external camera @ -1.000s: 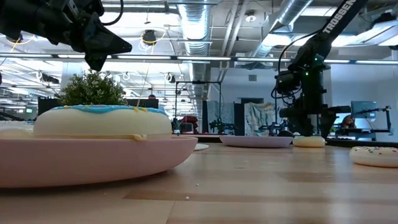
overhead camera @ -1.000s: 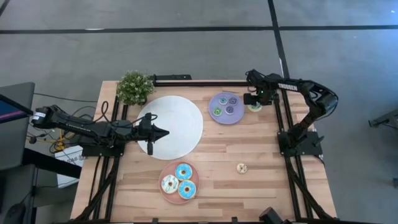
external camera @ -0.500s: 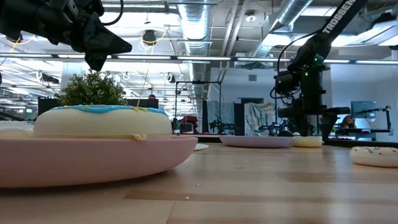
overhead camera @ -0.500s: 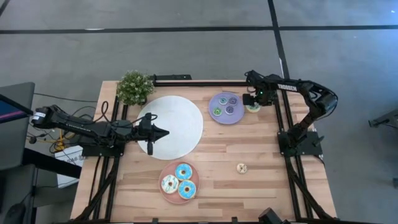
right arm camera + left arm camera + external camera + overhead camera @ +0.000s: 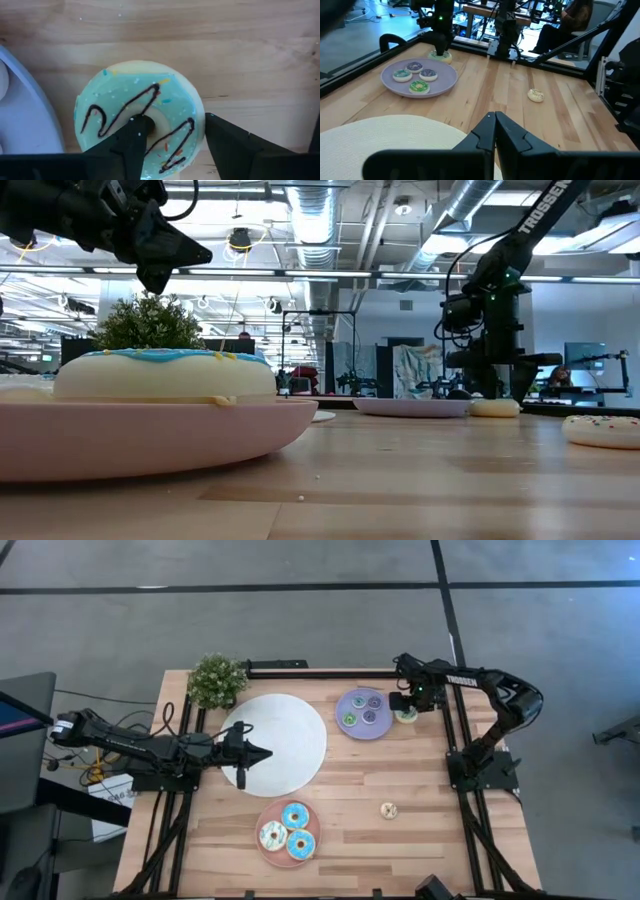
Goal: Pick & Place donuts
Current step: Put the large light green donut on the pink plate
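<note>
A pale green iced donut with dark drizzle lies flat on the wood beside the lilac plate, near the table's far right. My right gripper hangs open right over it, one finger above the hole and the other outside the rim. In the low view its fingers end just above the donut. The lilac plate carries mini donuts. A pink plate holds three larger donuts. One beige sprinkled donut lies alone on the wood. My left gripper is shut and hovers over the white plate. My right gripper comes at the pale green donut from above, pointing down. One finger is at the hole and the other is beside the outer rim. Whether either finger touches the donut, I cannot tell. The donut lies flat on the table.
A potted plant stands at the far left corner. The lilac plate's edge lies close beside the donut. Bare wood stretches between the plates and toward the near edge. A seated person shows beyond the table in the left wrist view.
My right gripper has edged a little toward the lilac plate, settling over the pale green donut. The donut has shifted slightly the same way.
</note>
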`<state>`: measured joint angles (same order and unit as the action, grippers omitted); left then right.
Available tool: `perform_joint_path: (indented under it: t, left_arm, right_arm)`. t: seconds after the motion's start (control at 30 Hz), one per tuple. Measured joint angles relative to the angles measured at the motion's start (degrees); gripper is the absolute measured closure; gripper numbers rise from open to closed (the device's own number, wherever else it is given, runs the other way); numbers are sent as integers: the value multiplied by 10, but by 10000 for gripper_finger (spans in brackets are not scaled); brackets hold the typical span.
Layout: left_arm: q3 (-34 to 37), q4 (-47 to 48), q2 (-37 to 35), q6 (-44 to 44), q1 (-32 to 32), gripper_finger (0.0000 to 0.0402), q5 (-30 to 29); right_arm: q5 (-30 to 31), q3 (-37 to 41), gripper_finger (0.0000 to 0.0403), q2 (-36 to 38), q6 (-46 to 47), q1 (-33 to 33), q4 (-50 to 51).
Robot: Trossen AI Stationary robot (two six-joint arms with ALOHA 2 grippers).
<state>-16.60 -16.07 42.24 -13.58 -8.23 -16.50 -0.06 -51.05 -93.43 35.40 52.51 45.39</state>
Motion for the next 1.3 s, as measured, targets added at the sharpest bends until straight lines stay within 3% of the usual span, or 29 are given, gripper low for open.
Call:
perform_joint_path:
  t: [0.33, 0.9, 1.3]
  left_arm:
    - [0, -2, 0, -7, 0, 401, 27]
    - [0, -1, 0, -2, 0, 401, 25]
    - [0, -1, 0, -2, 0, 401, 23]
  right_arm:
    - [0, 0, 265, 0, -11, 0, 8]
    - [0, 0, 277, 4, -25, -25, 27]
    - [0, 0, 283, 145, -13, -52, 98]
